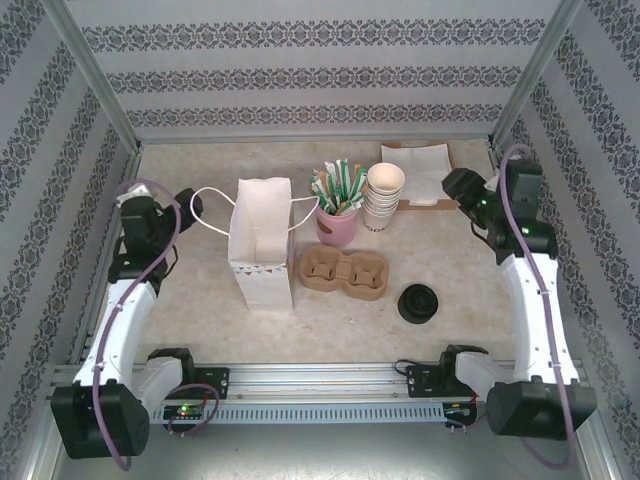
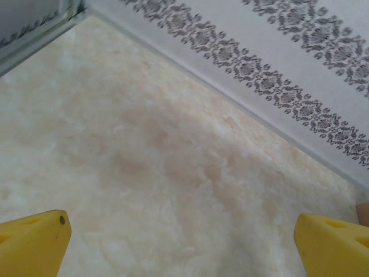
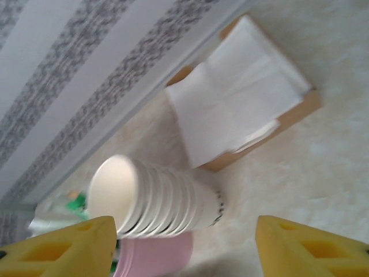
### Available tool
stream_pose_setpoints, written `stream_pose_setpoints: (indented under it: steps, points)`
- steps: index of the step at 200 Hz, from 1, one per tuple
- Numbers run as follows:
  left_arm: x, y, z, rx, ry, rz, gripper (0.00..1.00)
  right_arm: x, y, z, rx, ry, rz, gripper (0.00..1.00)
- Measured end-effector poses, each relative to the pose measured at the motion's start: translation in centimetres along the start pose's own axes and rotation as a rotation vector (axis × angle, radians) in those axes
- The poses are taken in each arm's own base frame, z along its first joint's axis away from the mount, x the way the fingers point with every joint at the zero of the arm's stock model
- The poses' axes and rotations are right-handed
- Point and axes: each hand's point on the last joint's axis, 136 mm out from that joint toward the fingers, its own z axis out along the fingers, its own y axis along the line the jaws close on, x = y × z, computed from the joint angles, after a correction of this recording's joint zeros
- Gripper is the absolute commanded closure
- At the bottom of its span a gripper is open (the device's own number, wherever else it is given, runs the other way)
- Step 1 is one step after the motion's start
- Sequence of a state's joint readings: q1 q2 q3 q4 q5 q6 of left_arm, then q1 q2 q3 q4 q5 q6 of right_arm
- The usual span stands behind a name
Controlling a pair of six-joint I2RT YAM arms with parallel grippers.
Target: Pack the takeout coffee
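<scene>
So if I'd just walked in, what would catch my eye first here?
Probably the white paper bag standing upright left of the middle of the table, with a brown cup carrier lying just to its right. Behind the carrier, a pink cup full of green and white sticks sits beside a stack of cream cups, and the right tool is partly open, facing that stack.

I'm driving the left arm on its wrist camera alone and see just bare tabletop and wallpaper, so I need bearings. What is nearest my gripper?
Observer: From above, the left gripper sits left of an upright white paper bag, close to its loop handle.
Operator: Where is the carrier?
Observer: The brown cup carrier lies flat just right of the bag, holes empty.
Operator: And lids?
Observer: The black lids sit stacked right of the carrier.
</scene>
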State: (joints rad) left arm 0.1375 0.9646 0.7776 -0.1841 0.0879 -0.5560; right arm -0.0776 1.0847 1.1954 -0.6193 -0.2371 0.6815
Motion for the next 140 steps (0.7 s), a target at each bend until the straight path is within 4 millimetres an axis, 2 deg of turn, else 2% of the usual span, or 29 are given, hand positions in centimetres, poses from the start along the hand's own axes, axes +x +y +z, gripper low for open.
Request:
stream_pose_setpoints:
  steps: [19, 36, 59, 85, 98, 115, 125, 140]
  points:
    - [-2.1, 0.9, -1.5, -0.047, 0.015, -0.069, 0.0, 1.4, 3.0, 0.5, -0.031, 0.078, -0.048, 0.46]
    - [-4.1, 1.1, -3.1, -0.074, 0.008, -0.081, 0.0, 2.6, 4.6, 1.5, -0.033, 0.137, -0.078, 0.46]
    - [-5.5, 0.2, -4.8, -0.086, 0.024, -0.045, 0.0, 3.8, 5.8, 3.5, -0.007, 0.194, -0.113, 0.46]
    - [-6.9, -0.8, -6.4, -0.081, 0.018, -0.045, 0.0, 4.9, 5.9, 6.0, 0.045, 0.247, -0.131, 0.47]
    - [-7.3, -2.2, -6.9, -0.019, 0.026, -0.044, 0.0, 5.2, 5.4, 7.2, 0.079, 0.266, -0.131, 0.48]
    - [-7.2, -5.1, -7.5, 0.128, 0.062, -0.038, 0.0, 5.4, 4.7, 8.4, 0.121, 0.279, -0.125, 0.49]
    - [-7.2, -6.9, -7.7, 0.222, 0.086, -0.031, 0.0, 5.4, 4.3, 9.0, 0.142, 0.281, -0.121, 0.54]
    - [-7.4, -9.4, -8.0, 0.352, 0.122, -0.032, 0.0, 5.4, 3.9, 9.6, 0.164, 0.28, -0.116, 0.55]
